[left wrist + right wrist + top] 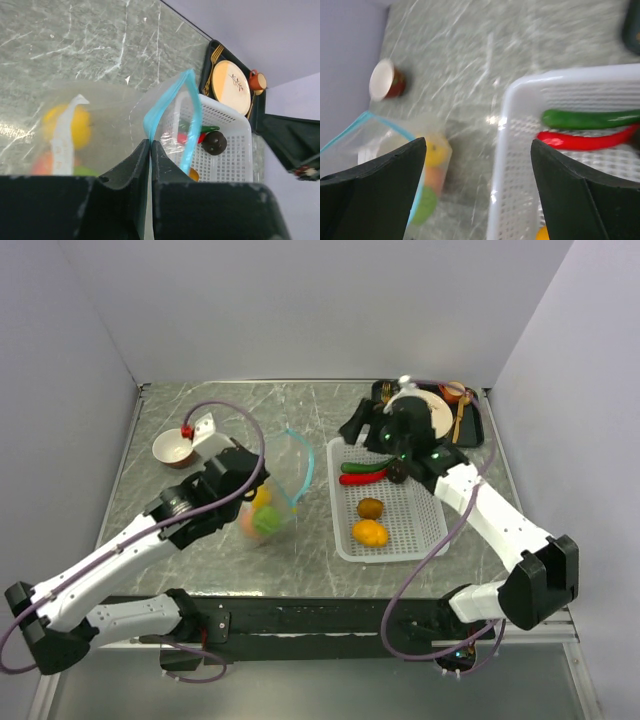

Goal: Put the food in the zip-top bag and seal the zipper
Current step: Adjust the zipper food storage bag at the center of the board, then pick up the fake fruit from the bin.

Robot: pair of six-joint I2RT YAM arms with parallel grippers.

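Top view: left gripper [248, 480] grips the zip-top bag [275, 502] mid-table, just left of the basket [395, 550]. Yellow, green & peach food [264, 518] sits inside, zipper [306, 468] gaping. Right gripper [358, 430] hangs over the basket's far-left corner.
Left wrist: jaws pressed together, pinching the bag's edge.
Right wrist: jaws spread wide above 2 veg, green pepper [590, 119] & red pepper [585, 142].

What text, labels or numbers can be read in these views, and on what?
No readable text in any view.
White strip inside the zip-top bag: may carry print, too blurred to read.
Tan plate: brown sprig motif, not lettering.
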